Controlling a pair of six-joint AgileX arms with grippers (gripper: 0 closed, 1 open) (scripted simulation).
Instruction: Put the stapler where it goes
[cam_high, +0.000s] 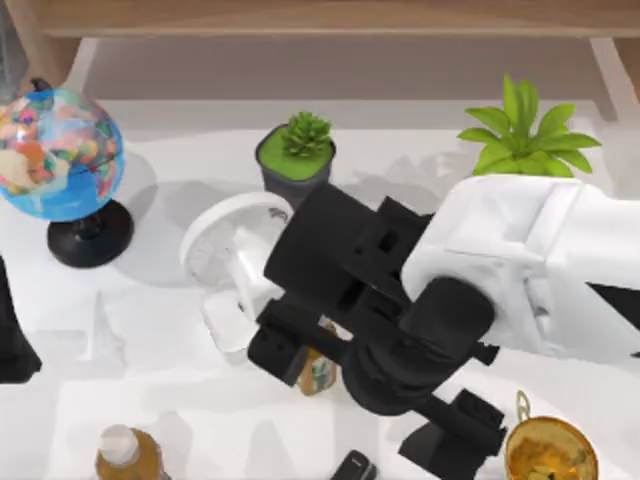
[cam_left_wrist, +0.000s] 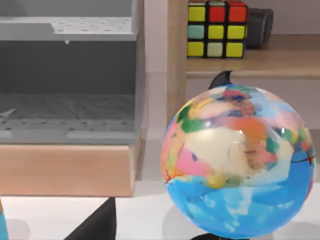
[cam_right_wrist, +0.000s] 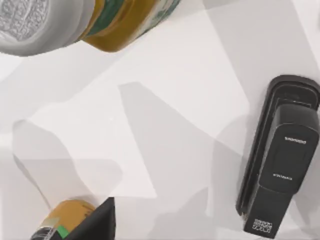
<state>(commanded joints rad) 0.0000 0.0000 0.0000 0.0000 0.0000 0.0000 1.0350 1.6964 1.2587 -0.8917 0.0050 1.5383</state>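
- The stapler (cam_right_wrist: 280, 160) lies flat on the white table (cam_right_wrist: 165, 115), on its own and untouched; from above just its rounded black end (cam_high: 352, 467) peeks in at about 6 o'clock, at the near edge
- My right arm (cam_high: 520, 270) reaches in from 3 o'clock and hangs over the table's middle, so it is by far the nearer arm; its wrist camera looks straight down on the stapler
- From that arm the stapler lies toward 6 o'clock, near but apart, with an amber bottle (cam_high: 318, 370) under the arm
- I judge its long axis runs roughly 12 to 6 on the table, tilted slightly, so the right hand's fingers should close across the narrow width
- Whether the right hand is released or clenched I cannot tell
- My left arm idles near the globe (cam_left_wrist: 240, 160) at 9 o'clock, facing the shelf (cam_left_wrist: 240, 62); its hand's state I cannot tell either
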